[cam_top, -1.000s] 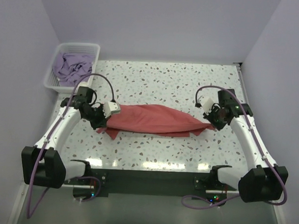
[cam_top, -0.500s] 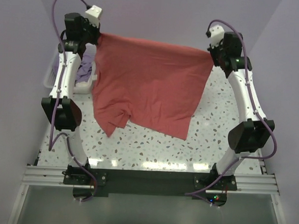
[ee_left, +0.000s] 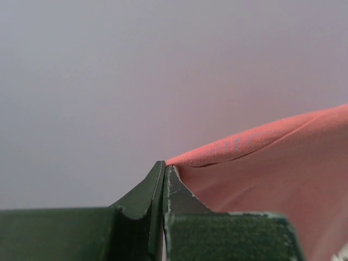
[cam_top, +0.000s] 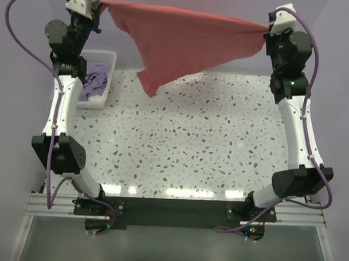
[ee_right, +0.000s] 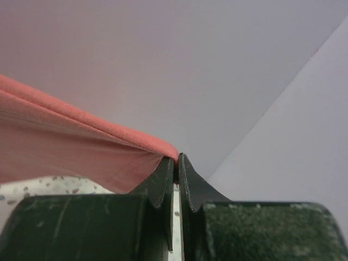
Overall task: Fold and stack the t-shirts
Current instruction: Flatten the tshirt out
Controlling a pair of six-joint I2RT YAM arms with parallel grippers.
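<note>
Both arms now stand raised high, up from the low pose of a second ago. Left tool point(cam_top: 99, 9) and right tool point(cam_top: 268, 34) hold the red shirt point(cam_top: 177, 42) clear of the table point(cam_top: 180, 142). Formerly bunched, it now hangs stretched between them.

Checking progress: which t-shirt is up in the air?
The coral-red t-shirt, hanging stretched in the air; the lavender t-shirt lies bunched in the white basket.

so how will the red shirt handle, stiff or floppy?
Likely very floppy: strung between the left gripper and right gripper, the coral-red t-shirt sags and hangs to a loose point. Probably light: two small pinches carry it all. It may bunch when laid on the table.
</note>
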